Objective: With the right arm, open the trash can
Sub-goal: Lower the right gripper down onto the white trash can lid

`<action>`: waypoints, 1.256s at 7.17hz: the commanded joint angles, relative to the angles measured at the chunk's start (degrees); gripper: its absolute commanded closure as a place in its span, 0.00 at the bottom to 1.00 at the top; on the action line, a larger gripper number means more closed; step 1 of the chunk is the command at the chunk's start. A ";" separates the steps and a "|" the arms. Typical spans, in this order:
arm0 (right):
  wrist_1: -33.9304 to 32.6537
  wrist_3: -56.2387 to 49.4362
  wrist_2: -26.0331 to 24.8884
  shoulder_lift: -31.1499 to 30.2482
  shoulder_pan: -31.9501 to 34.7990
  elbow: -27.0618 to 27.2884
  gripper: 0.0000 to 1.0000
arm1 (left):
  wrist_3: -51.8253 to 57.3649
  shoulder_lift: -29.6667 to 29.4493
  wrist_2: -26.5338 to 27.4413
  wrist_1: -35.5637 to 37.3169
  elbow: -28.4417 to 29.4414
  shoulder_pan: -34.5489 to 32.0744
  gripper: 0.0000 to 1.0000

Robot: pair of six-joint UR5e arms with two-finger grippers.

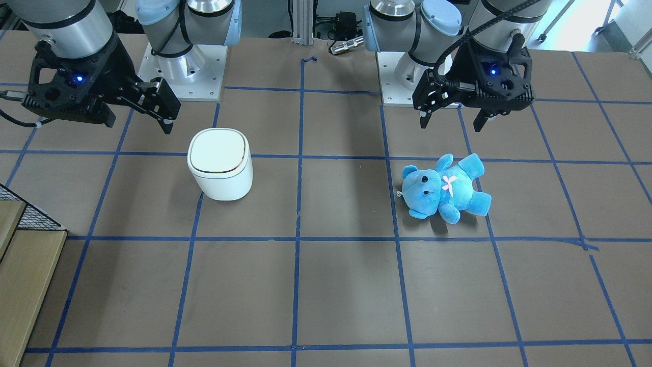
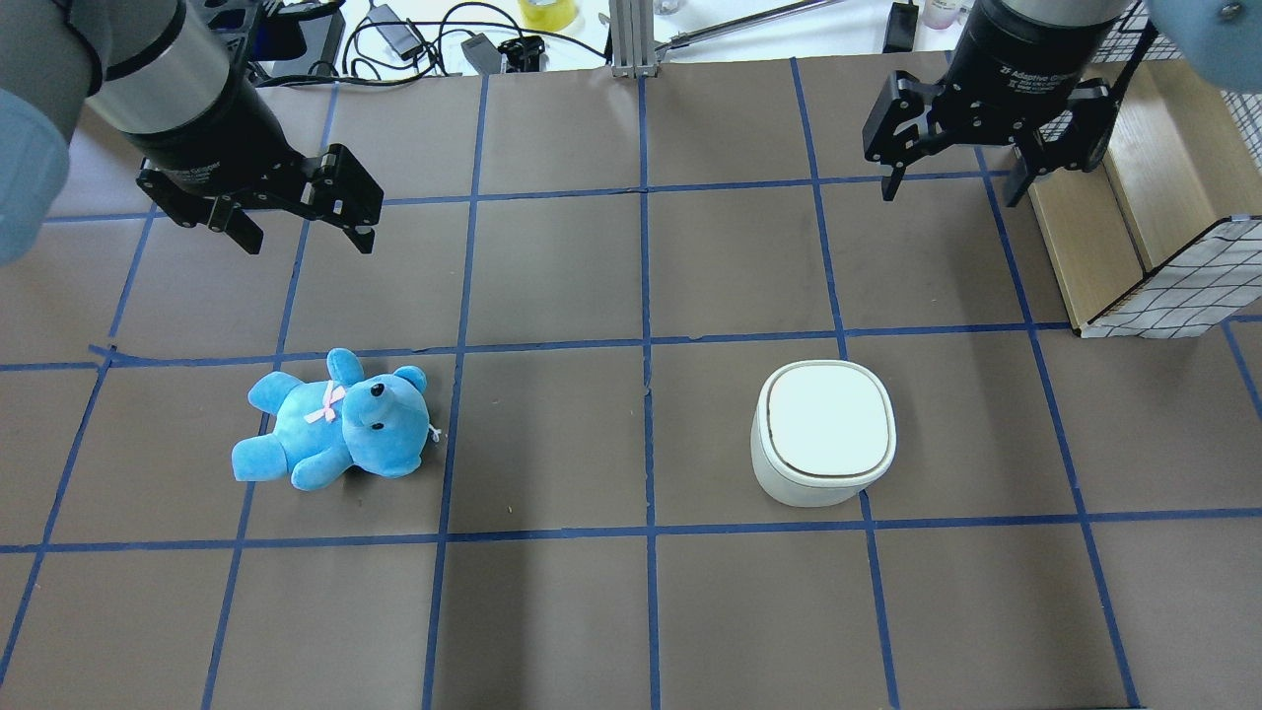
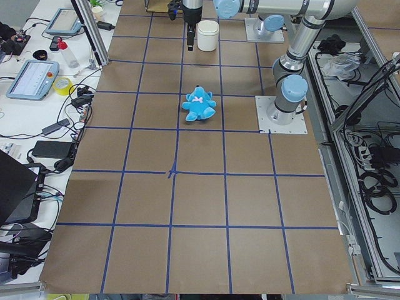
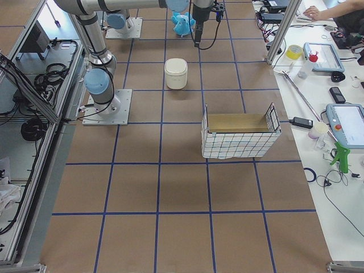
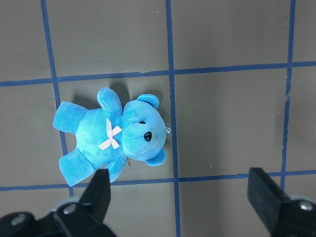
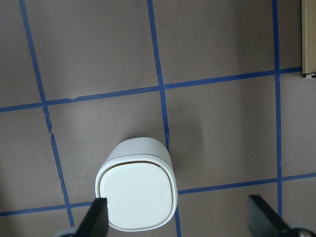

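The white trash can (image 2: pixel 823 429) stands upright on the table with its gold-lined lid shut. It also shows in the front view (image 1: pixel 220 163) and the right wrist view (image 6: pixel 137 190). My right gripper (image 2: pixel 951 195) hangs open and empty well above the table, apart from the can. In the right wrist view its fingertips (image 6: pixel 96 217) frame the can at the lower left. My left gripper (image 2: pixel 308 242) is open and empty, high above the blue plush bear (image 2: pixel 335 424). The left wrist view shows the bear (image 5: pixel 113 136) lying face up.
A wire-mesh basket with a wooden box inside (image 2: pixel 1163 247) stands to the right of the can, near the right gripper. The table is brown with a blue tape grid. Cables and devices lie beyond the far edge (image 2: pixel 424 39).
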 commanded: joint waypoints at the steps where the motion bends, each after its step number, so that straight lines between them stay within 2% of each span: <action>1: 0.09 2.06 0.26 -0.09 1.13 0.09 0.22 | 0.00 0.00 -0.02 0.00 0.00 0.00 0.00; 3: 0.70 9.44 0.18 0.61 8.58 2.97 1.00 | 0.00 0.00 -0.02 0.00 0.00 0.00 0.00; 6: 0.70 8.50 0.09 0.27 8.53 11.75 1.00 | 0.00 0.00 0.07 0.00 0.00 0.00 0.00; 9: -7.35 8.23 0.00 0.44 8.35 18.79 1.00 | 0.00 0.00 -0.02 0.00 0.00 0.00 0.00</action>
